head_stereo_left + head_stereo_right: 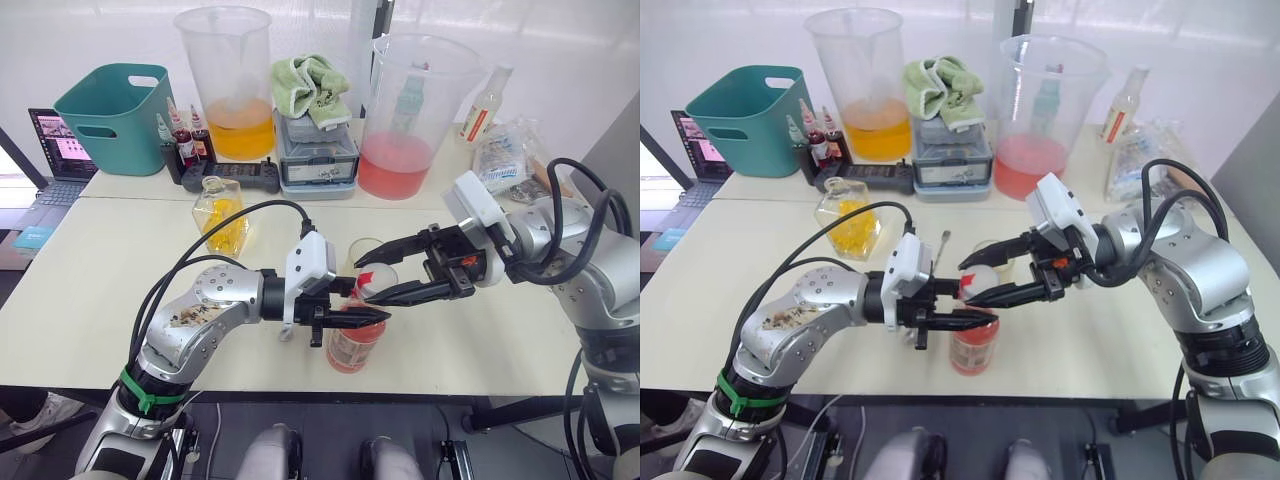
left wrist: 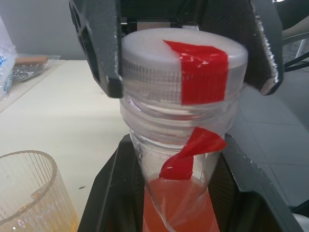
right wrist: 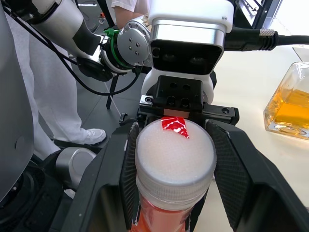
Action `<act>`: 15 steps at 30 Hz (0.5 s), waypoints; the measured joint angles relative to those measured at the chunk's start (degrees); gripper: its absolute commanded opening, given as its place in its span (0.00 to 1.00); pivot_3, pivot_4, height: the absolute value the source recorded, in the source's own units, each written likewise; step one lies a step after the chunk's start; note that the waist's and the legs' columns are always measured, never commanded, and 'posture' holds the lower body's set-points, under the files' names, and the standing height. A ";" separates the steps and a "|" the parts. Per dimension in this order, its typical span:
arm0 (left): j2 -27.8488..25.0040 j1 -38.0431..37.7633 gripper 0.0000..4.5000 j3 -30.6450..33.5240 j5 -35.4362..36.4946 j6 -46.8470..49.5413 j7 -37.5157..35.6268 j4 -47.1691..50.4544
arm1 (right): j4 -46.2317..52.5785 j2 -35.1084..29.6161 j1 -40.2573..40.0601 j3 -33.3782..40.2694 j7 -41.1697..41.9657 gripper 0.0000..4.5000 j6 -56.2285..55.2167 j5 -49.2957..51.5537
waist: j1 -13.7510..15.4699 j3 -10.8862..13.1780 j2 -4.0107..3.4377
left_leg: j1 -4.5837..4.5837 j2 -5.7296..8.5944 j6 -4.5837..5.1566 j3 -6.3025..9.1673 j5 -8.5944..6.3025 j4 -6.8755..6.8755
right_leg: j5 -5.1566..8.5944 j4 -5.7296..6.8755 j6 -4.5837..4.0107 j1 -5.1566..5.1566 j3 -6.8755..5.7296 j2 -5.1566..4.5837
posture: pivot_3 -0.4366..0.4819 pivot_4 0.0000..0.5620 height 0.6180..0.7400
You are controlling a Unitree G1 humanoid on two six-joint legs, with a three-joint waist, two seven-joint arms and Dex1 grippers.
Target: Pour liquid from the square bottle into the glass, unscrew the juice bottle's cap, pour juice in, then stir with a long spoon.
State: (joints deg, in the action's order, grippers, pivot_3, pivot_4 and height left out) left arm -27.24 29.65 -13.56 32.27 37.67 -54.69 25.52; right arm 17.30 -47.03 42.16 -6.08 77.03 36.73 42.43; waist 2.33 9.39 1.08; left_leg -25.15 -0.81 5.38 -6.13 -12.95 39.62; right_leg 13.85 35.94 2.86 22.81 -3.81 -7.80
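we see the right gripper (image 3: 174, 159) clamped on the cap (image 3: 175, 157), its two black fingers (image 3: 128, 169) pressed against opposite sides of the white screw top, which carries a strip of red tape. just below, the left gripper (image 1: 350, 318) is closed around the shoulder of the juice bottle (image 1: 354, 345), holding it upright on the table (image 1: 120, 270) near the front edge. in the left wrist view the left fingers (image 2: 108, 203) hug the clear neck, pinkish-red drink showing beneath, while the other arm's fingers sit above on the cap.

the glass (image 1: 372, 254) stands just behind the bottle, a little yellow liquid at its bottom in the left wrist view. the long spoon (image 1: 941, 245) lies flat on the table just left of the glass. farther left and back stands the square bottle (image 1: 222, 214), upright, with yellow liquid inside.

along the back of the table we find a teal bin (image 1: 115, 115), small dark red bottles (image 1: 185, 140), a pitcher of orange liquid (image 1: 232, 85), a green cloth (image 1: 312, 88) on a grey box (image 1: 317, 155), and a pitcher of pink liquid (image 1: 412, 115).
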 measured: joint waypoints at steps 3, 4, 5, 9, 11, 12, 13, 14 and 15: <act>-0.17 0.00 0.29 0.06 0.17 0.05 0.00 0.00 | -0.11 0.67 0.29 0.20 0.06 0.38 0.12 0.01 | -0.03 0.00 0.00 | 0.00 0.00 0.00 0.00 0.00 -0.01 | 0.00 0.02 0.00 0.04 0.00 -0.06 | 0.48 0.27 0.99; -0.19 0.00 0.29 0.07 0.25 0.07 0.00 0.00 | -0.14 0.73 0.49 0.20 0.03 0.38 0.24 -0.01 | -0.04 0.00 0.00 | 0.00 0.01 0.00 -0.01 0.00 -0.02 | 0.00 0.03 0.00 0.06 -0.01 -0.07 | 0.48 0.27 0.99; -0.23 -0.01 0.29 0.08 0.35 0.08 0.00 0.00 | -0.14 0.81 0.63 0.20 -0.03 0.38 0.34 -0.02 | -0.04 0.00 0.00 | -0.01 0.01 -0.02 -0.01 0.01 -0.02 | 0.00 0.04 0.00 0.09 -0.01 -0.08 | 0.48 0.27 0.99; -0.34 -0.09 0.29 0.12 0.78 0.21 0.18 -0.04 | -0.13 1.08 1.12 0.41 -0.31 0.38 0.59 0.04 | -0.07 0.00 0.00 | -0.06 0.02 -0.18 -0.06 0.11 -0.03 | 0.00 0.05 0.00 0.19 0.00 -0.13 | 0.48 0.27 0.99; -0.33 -0.11 0.29 0.21 0.90 0.24 0.27 -0.01 | -0.10 1.09 1.52 0.38 -0.44 0.38 0.68 -0.10 | -0.07 0.01 0.00 | -0.09 0.02 -0.18 -0.08 0.11 -0.03 | 0.00 0.07 0.00 0.23 0.00 -0.15 | 0.48 0.27 0.99; -0.34 -0.13 0.29 0.25 1.01 0.24 0.30 -0.02 | -0.10 1.18 1.53 0.39 -0.50 0.38 0.68 -0.10 | -0.07 0.01 0.00 | -0.14 0.03 -0.19 -0.08 0.11 -0.04 | 0.00 0.07 0.00 0.26 0.00 -0.15 | 0.48 0.27 0.99; -0.38 -0.16 0.29 0.28 1.08 0.24 0.30 -0.02 | -0.10 1.30 1.53 0.40 -0.60 0.38 0.68 -0.10 | -0.08 0.01 0.00 | -0.14 0.03 -0.19 -0.10 0.11 -0.04 | 0.00 0.08 0.00 0.28 0.00 -0.16 | 0.48 0.27 0.99; -0.38 -0.17 0.29 0.29 1.10 0.24 0.31 -0.02 | -0.10 1.32 1.53 0.41 -0.65 0.38 0.68 -0.09 | -0.10 0.01 0.00 | -0.14 0.03 -0.21 -0.11 0.13 -0.04 | 0.00 0.07 0.00 0.28 0.00 -0.16 | 0.48 0.27 0.99; -0.38 -0.18 0.29 0.30 1.11 0.24 0.32 -0.02 | -0.10 1.33 1.53 0.42 -0.69 0.38 0.68 -0.09 | -0.11 0.01 0.00 | -0.14 0.03 -0.20 -0.12 0.12 -0.04 | 0.00 0.07 0.01 0.28 -0.01 -0.15 | 0.48 0.27 0.99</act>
State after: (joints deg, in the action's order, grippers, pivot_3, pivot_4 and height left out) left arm -27.62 29.47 -13.25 33.39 37.91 -54.37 25.50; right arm 17.20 -45.70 43.68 -5.66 76.34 37.41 42.34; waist 2.22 9.40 1.08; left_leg -25.29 -0.78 5.18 -6.25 -12.83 39.58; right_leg 13.84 36.01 2.86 23.08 -3.82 -7.96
